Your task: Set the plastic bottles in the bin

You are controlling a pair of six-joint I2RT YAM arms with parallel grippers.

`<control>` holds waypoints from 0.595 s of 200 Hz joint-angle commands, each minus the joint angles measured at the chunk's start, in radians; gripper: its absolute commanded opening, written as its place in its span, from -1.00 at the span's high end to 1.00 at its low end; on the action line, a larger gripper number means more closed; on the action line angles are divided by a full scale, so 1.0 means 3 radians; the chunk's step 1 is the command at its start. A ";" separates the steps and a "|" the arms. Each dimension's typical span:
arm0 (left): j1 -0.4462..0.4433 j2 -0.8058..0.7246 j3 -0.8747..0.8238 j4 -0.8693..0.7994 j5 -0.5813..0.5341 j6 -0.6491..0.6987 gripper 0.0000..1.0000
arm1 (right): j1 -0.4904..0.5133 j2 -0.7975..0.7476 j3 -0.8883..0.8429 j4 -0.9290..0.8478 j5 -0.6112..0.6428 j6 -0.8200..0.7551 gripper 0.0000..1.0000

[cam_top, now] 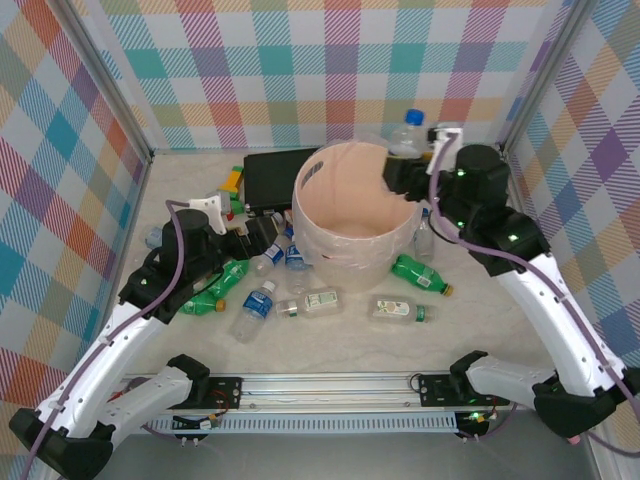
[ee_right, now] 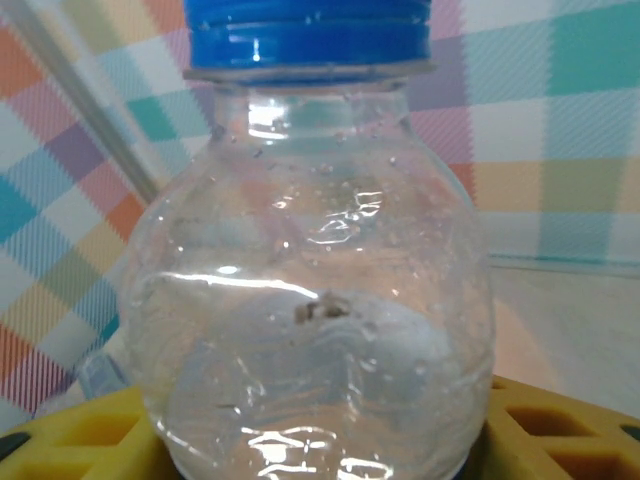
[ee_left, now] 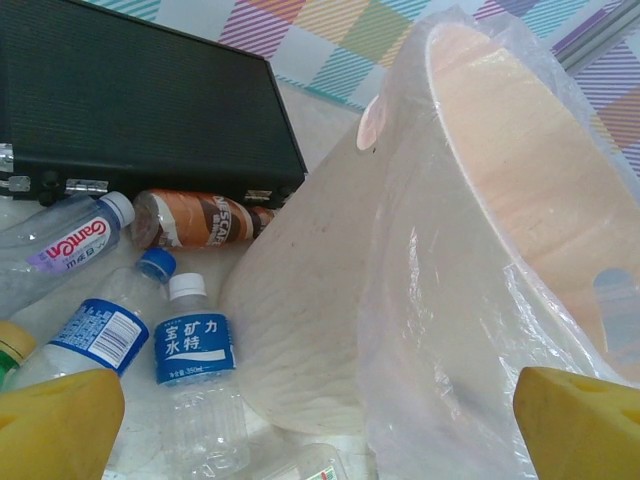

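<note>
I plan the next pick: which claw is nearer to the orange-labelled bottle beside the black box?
Left. The left claw hangs open close before the orange-labelled bottle; the right claw holds a blue-capped bottle across the bin.

Clear bottle upright, close to lens, blue cap on top. Yellow pads flank its base on both sides, touching. Checked wall behind it.
</note>
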 commanded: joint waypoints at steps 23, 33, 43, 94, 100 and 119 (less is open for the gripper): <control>-0.0046 -0.0194 0.0100 -0.0281 -0.0213 -0.0046 -0.99 | 0.0439 0.0147 -0.0371 0.0676 0.0234 -0.0581 -0.20; -0.0049 -0.0221 0.0102 -0.0322 -0.0243 -0.0043 -0.99 | 0.0487 0.0156 -0.0464 0.0754 0.0239 -0.0609 -0.20; -0.0050 -0.0236 0.0105 -0.0370 -0.0275 -0.0024 -0.99 | 0.0518 0.0166 -0.0535 0.0808 0.0239 -0.0626 -0.21; -0.0051 -0.0264 0.0125 -0.0573 -0.0495 0.0011 -0.99 | 0.0558 0.0139 -0.0709 0.0840 0.0278 -0.0634 -0.45; -0.0051 -0.0264 0.0124 -0.0588 -0.0512 0.0003 -0.99 | 0.0558 0.0128 -0.0715 0.0838 0.0278 -0.0641 -0.51; -0.0051 -0.0262 0.0090 -0.0633 -0.0573 -0.0042 -0.99 | 0.0558 0.0089 -0.0714 0.0831 0.0296 -0.0652 -0.75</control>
